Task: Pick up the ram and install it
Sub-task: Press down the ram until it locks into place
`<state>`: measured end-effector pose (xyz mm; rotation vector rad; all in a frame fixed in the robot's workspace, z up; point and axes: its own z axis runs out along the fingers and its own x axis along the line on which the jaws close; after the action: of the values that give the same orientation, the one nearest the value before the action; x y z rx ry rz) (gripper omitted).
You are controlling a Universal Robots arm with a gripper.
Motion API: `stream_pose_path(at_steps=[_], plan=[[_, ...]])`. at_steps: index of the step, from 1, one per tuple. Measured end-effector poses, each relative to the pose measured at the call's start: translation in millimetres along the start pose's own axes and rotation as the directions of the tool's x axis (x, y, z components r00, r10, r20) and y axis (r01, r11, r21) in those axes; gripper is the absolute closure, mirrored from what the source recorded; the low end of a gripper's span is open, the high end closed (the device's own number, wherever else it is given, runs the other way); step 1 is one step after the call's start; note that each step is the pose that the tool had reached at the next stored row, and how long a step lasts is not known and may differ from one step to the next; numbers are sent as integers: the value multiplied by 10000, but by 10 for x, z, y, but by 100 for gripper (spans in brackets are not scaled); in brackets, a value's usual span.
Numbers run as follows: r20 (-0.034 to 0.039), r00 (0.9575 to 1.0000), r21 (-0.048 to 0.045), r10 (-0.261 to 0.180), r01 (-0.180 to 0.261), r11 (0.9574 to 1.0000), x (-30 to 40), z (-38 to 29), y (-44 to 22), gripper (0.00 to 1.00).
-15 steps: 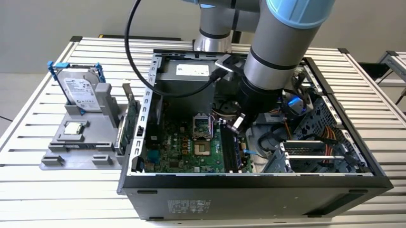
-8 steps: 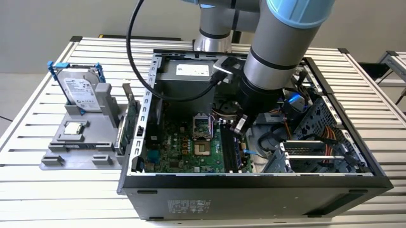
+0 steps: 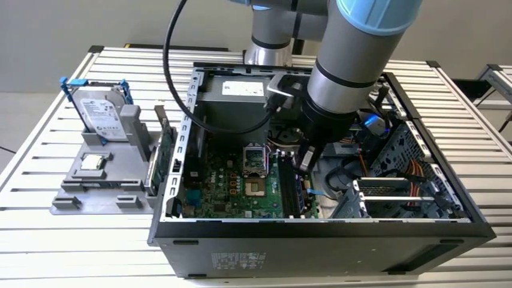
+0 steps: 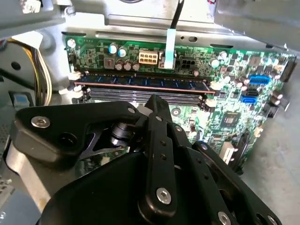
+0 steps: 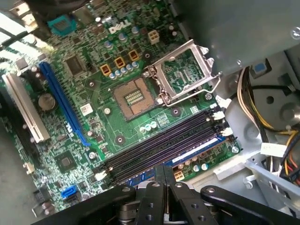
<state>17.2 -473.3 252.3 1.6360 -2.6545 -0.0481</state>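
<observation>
Your hand point(image 3: 305, 163) hangs inside the open computer case point(image 3: 320, 231), directly over the ram point(image 4: 140, 85) seated in its motherboard point(image 5: 93, 117) slot; its fingers are shut together.

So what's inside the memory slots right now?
The ram stands in the slot farthest from the processor socket; the other slots look empty. The gripper covers part of the row.

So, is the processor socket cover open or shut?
Open. In the first wrist view the metal cover stands swung away from the socket, whose contacts lie bare.
</observation>
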Motion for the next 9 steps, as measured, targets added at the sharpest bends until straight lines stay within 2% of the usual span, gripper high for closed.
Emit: stream_pose_path(at_steps=[5,8,9], plan=[[-28,9972,2,-744,744,9972,0,0,0,100],[-44,9932,1,-1165,1165,9932,0,0,0,100],[-55,9898,1,-1423,1423,9898,0,0,0,100]])
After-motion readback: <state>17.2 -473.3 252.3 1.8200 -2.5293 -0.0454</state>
